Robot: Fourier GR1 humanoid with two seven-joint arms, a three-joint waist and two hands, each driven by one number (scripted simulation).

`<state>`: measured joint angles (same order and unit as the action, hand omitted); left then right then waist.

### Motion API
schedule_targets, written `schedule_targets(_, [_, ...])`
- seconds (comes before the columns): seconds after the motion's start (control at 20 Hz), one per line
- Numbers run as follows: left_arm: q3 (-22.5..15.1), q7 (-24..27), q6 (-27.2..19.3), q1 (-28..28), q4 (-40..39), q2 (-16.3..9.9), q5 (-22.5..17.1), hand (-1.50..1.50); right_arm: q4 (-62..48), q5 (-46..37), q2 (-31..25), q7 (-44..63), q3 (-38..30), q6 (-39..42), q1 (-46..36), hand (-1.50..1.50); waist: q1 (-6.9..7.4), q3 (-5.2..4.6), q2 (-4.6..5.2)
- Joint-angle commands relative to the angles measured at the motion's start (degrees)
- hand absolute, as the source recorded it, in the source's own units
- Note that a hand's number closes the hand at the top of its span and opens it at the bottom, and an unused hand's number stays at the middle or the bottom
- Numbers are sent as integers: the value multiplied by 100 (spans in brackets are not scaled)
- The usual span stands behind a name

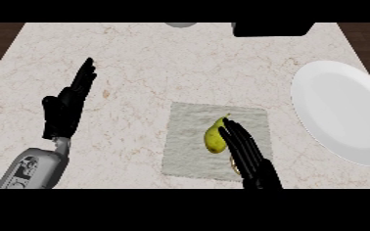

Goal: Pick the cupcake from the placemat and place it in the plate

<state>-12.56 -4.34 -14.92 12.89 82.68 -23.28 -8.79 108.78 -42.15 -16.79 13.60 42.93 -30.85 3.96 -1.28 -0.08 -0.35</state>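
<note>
My right robot hand [249, 154] sits over the near right part of the placemat [189, 127], fingers straight and held together, pointing toward eleven o'clock, gripping nothing. Just beside those fingers, at about ten o'clock from my palm, lies a thing on the mat. It is not the task's cupcake; what I see is a yellow, pear-like fruit [215, 134]: fat end near me, thin tip pointing away toward one o'clock. So its long axis runs at a clear slant to the line of my fingers, and my fingertips look to be touching or overlapping its right flank; I cannot tell which. A small golden edge of the cupcake shows under my hand, the rest mostly hidden.

The plate [332, 110] lies at two o'clock from this hand, well apart, at the desk's [145, 54] right edge. My left robot hand [66, 107] rests open at nine o'clock, fingers up, far from the mat.

I judge the right hand far nearer to both, and it would have to close on the cupcake beneath it.
</note>
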Motion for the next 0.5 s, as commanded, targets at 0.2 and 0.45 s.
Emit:
schedule_targets(0.2, [20,33,66,171,-236,137,86,0,1997,-1262,-863,2215,-61,2113,407,-150,-46,-24,-1])
schedule_targets(0.45, [119,11,178,284,-265,68,82,0,2738,-875,-901,3624,-292,3902,-8,-150,113,-18,42])
